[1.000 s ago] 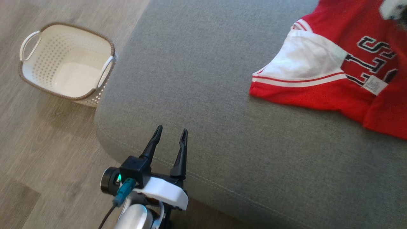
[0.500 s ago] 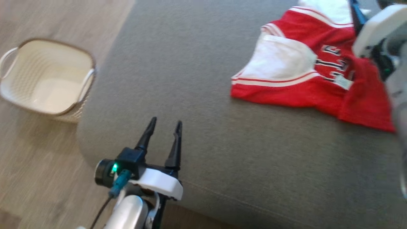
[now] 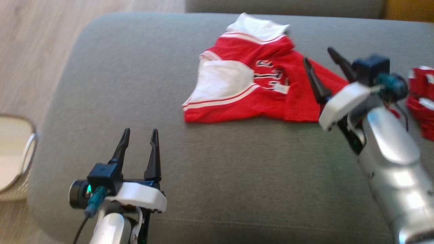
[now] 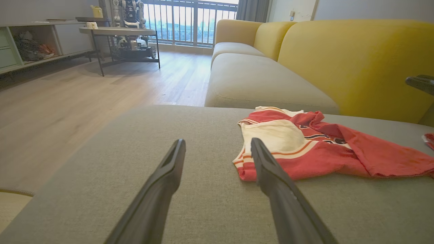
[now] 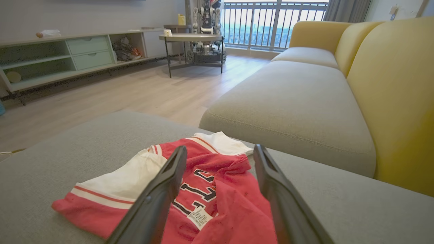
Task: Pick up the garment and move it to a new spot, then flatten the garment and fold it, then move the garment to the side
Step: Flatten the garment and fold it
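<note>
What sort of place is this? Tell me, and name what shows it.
Most likely a home living room: a long sofa with yellow backs, a low shelf unit along the wall, a wooden floor, and a railed balcony window behind a small table.

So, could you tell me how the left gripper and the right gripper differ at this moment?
The left gripper is over bare cushion, apart from the jersey; the right gripper is over the jersey's right part. In the head view the left gripper's fingers point straight up, while the right gripper's lean left. Both are open and hold nothing.
</note>
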You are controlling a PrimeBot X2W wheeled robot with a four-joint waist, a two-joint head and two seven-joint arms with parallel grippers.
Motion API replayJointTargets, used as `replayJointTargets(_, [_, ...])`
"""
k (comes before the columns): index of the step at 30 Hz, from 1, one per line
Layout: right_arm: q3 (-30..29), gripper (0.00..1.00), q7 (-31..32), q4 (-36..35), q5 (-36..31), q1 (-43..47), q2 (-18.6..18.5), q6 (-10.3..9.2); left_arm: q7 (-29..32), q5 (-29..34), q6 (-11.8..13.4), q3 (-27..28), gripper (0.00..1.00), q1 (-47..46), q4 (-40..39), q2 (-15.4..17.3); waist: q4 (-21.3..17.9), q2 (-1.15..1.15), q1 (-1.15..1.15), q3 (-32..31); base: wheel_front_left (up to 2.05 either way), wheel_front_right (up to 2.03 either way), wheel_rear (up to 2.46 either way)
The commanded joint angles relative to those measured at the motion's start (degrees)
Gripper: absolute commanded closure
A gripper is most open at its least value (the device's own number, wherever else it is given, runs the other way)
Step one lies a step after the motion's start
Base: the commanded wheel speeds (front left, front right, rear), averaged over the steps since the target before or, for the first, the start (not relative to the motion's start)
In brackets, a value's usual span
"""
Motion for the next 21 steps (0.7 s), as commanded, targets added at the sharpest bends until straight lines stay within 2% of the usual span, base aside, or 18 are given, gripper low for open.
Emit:
replayJointTargets(1, [0.08,0.00,-0.58,-6.74,0.47,3.81,0.08,-0.02,-0.70,0.48,-0.46,2.74,0.00,-0.63,-2.55,0.15,-4.34,0.00,0.01,-3.45,0.00,0.00,0.00])
replayJointTargets(5, [-1.87,0.00,-0.59,-16.18,-1.36,12.90,0.79,-0.02,-0.70,0.33,-0.76,3.70,0.00,0.56,-2.87,0.15,-6.14,0.00,0.01,-4.28,0.00,0.00,0.00])
replayJointTargets(11, [-6.61,0.00,-0.59,-24.09,-4.31,23.17,3.87,-0.02,-0.70,-0.13,-1.13,4.27,0.00,2.02,-2.64,0.15,-7.22,0.00,0.01,-5.20,0.00,0.00,0.00])
replayJointTargets(16, [-8.62,0.00,-0.59,-27.80,-7.97,29.95,6.04,-0.02,-0.70,0.00,-0.97,5.08,0.00,3.43,-2.96,0.15,-7.90,0.00,0.01,-5.50,0.00,0.00,0.00])
replayJointTargets(21, [-8.79,0.00,-0.60,-28.97,-9.48,32.11,6.93,-0.02,-0.70,0.34,-1.17,5.03,0.00,3.94,-2.94,0.15,-7.95,0.00,0.01,-5.48,0.00,0.00,0.00])
